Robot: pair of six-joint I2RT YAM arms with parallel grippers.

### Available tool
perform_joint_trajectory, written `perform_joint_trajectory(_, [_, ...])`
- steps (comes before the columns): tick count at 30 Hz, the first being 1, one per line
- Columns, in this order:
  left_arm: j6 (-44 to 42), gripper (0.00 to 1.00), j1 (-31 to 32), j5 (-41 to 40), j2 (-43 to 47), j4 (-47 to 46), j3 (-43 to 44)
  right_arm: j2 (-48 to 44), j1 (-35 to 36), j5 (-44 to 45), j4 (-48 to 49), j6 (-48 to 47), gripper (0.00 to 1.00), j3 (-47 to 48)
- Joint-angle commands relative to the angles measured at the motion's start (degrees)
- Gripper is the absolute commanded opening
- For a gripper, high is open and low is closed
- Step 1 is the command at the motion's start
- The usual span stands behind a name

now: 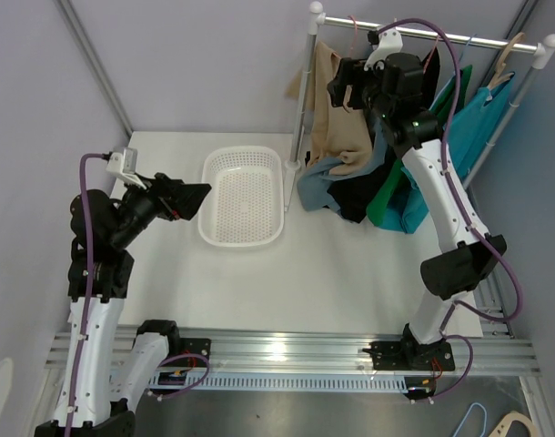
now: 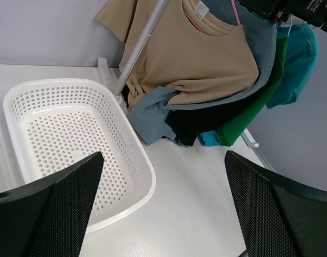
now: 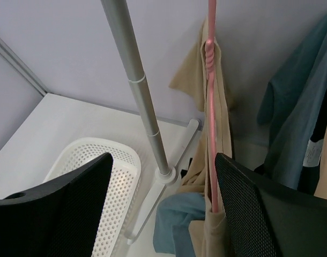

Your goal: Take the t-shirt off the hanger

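A tan t-shirt (image 1: 337, 127) hangs on a pink hanger (image 3: 211, 107) at the left end of the clothes rail (image 1: 441, 35). It shows in the left wrist view (image 2: 201, 59) and the right wrist view (image 3: 217, 160) too. My right gripper (image 1: 350, 84) is open, high up by the rail, with the pink hanger just inside its right finger (image 3: 270, 209). My left gripper (image 1: 188, 198) is open and empty, high over the table left of the basket, its fingers (image 2: 51, 214) wide apart.
A white perforated basket (image 1: 244, 196) lies on the table left of the rack's upright pole (image 1: 307, 100). Grey-blue (image 2: 153, 112), black, green (image 1: 391, 196) and teal (image 1: 482, 118) shirts hang behind the tan one. Loose hangers lie at the bottom right.
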State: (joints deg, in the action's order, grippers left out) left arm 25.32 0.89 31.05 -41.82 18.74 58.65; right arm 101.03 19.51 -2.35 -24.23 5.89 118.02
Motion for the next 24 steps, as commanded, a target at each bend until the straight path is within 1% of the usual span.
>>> perform_joint_trajectory(1, [-1.77,0.99,-0.71,-2.57,-0.54,1.56,3.13,3.10,-0.96,-0.55,-0.73,-1.14,0.81,5.71])
perform_joint_trajectory(3, [-1.94,0.99,-0.71,-3.18,-0.63,1.56,3.13,4.95,-1.31,-0.81,-1.52,-1.41,0.81,8.27])
perform_joint_trajectory(6, [-2.12,1.00,-0.71,-4.15,-0.28,0.95,2.52,8.99,-2.10,-1.69,-2.84,-1.76,0.76,13.72])
perform_joint_trajectory(8, [-2.29,0.99,-0.71,-4.59,-0.10,0.77,1.91,11.28,-2.28,-1.78,-2.67,-2.02,0.76,16.18])
perform_joint_trajectory(12, [-2.82,0.99,-0.71,-5.38,-0.19,0.51,1.55,13.57,-2.37,-1.70,0.66,-2.99,0.75,17.24])
perform_joint_trajectory(15, [-2.91,0.99,-0.71,-4.68,-0.01,-0.89,0.68,16.29,-2.63,-1.43,0.68,-3.08,0.68,20.22])
perform_joint_trajectory(16, [-2.91,1.00,-0.71,-4.42,0.16,-1.25,0.41,16.91,-2.72,-1.43,0.67,-3.08,0.59,20.76])
perform_joint_trajectory(18, [-3.00,0.99,-0.71,-4.33,0.51,-1.69,-0.20,17.79,-2.72,-1.60,1.37,-2.81,0.46,21.38])
perform_joint_trajectory(19, [-3.26,1.00,-0.71,-4.42,0.51,-1.78,-0.12,17.79,-2.72,-1.61,1.81,-2.64,0.37,21.12])
perform_joint_trajectory(21, [-3.43,0.99,-0.71,-4.59,0.69,-1.78,-0.29,17.53,-2.72,-2.22,3.39,-2.73,0.34,20.24])
perform_joint_trajectory(24, [-3.61,0.99,-0.71,-4.77,0.60,-1.69,-0.38,15.87,-2.72,-1.61,6.11,-2.81,0.37,17.17])
